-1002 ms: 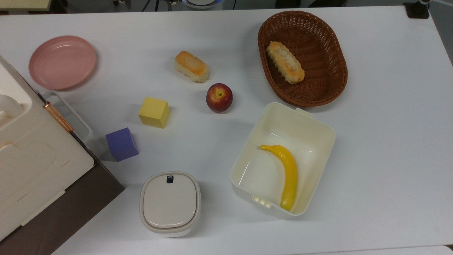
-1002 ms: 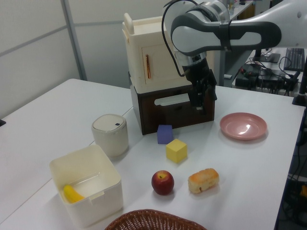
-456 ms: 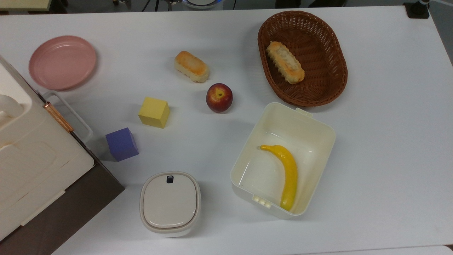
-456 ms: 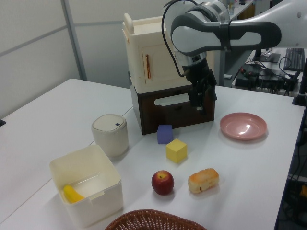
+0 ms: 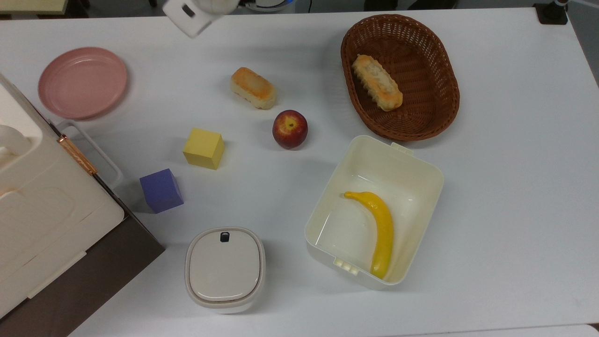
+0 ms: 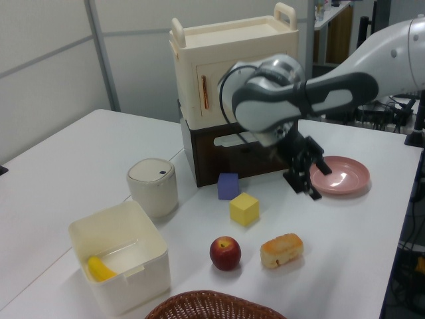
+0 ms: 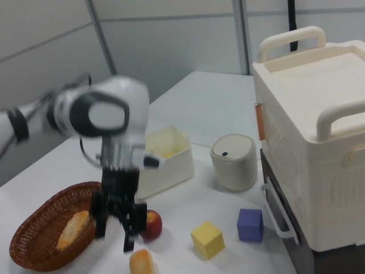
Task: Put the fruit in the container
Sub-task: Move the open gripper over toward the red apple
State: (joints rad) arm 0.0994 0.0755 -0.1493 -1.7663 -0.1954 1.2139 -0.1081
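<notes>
One apple (image 5: 290,129), frame centre, untouched; gripper (image 7: 116,235) approaching, fingers apart (empty). Next: descend, grasp, carry to cream box (image 5: 423,164) holding banana (image 5: 378,224).

Dark-red apple (image 5: 290,129) with a yellowish patch, cream-white container (image 5: 423,172), yellow banana (image 5: 380,224), brown woven basket (image 5: 444,100), white worktop (image 5: 514,187).

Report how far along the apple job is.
Done: nothing yet. The apple sits on the table, outside the cream container, which holds a banana. In hand: nothing; the open gripper hangs above the table. Left: grasp the apple, lift it, place it in the container.
</notes>
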